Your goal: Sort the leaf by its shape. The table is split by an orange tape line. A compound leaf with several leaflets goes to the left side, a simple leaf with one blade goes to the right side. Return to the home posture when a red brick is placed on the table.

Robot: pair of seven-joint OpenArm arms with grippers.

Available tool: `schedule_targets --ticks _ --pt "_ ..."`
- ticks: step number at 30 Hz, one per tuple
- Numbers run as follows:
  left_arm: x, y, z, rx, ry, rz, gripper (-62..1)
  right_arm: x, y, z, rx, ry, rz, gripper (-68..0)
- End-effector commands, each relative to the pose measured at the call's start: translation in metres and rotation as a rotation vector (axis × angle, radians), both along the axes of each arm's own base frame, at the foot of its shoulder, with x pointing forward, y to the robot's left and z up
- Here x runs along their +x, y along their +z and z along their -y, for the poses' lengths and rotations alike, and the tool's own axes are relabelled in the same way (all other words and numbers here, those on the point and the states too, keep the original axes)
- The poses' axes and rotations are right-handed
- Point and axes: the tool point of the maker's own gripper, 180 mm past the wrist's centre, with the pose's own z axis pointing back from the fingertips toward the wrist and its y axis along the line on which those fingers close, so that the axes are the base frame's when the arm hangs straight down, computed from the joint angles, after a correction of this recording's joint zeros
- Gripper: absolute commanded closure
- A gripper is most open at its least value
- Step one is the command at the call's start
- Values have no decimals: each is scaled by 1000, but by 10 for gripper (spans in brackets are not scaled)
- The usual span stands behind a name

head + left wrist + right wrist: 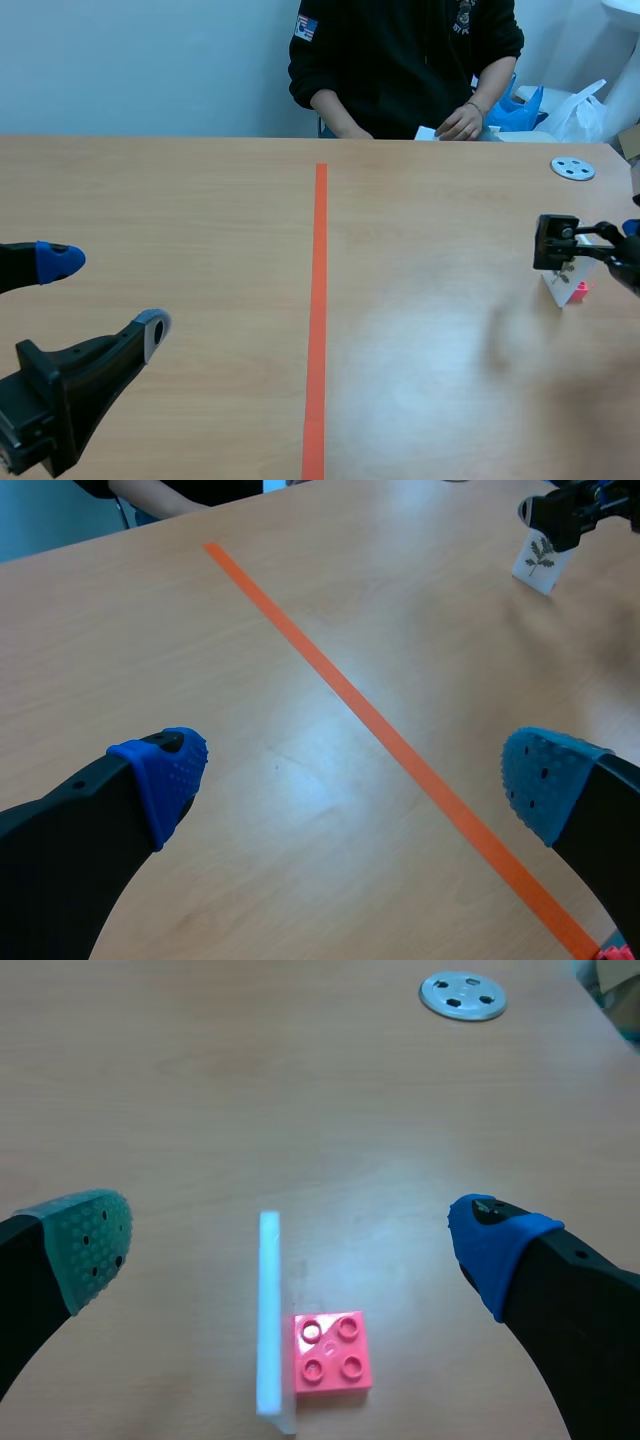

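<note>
A small white card [540, 561] printed with a compound leaf of several leaflets stands upright on the right side of the orange tape line [319, 300]. A pink brick [332, 1352] at its foot holds it up. In the right wrist view the card [268, 1320] shows edge-on between my right gripper's fingers. That right gripper [293, 1250] is open, hanging just over the card [558, 290] and not touching it. My left gripper [105, 297] is open and holds nothing, low over the left side near the table's front edge.
A round metal disc [573, 168] lies at the back right. A person sits across the table, one hand [460, 122] beside a small white card [427, 132]. Blue and white bags [560, 108] sit past the far right edge.
</note>
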Motion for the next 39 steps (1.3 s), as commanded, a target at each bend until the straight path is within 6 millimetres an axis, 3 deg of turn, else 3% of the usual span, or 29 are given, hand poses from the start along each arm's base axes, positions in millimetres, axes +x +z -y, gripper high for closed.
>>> schedule_targets --ticks 1,6,11,19,28,34,39 --pt "0 7 5 -27 -3 20 -623 6 31 17 -47 1 59 -679" --pt "0 7 5 -27 -3 20 -623 -11 53 14 -107 70 57 -679" --pt "0 7 5 -27 -3 20 -623 -37 72 -6 -150 158 65 -679" --pt "0 7 5 -27 -3 20 -623 -94 89 -70 -145 332 57 -679" --pt "0 7 5 -27 -3 20 -623 -155 90 -138 -56 467 -23 -679" --pt "0 7 5 -27 -3 20 -623 -175 99 -162 -17 496 -34 -679" --pt "0 7 5 -27 -3 20 -623 -174 104 -164 -26 499 -12 -679"
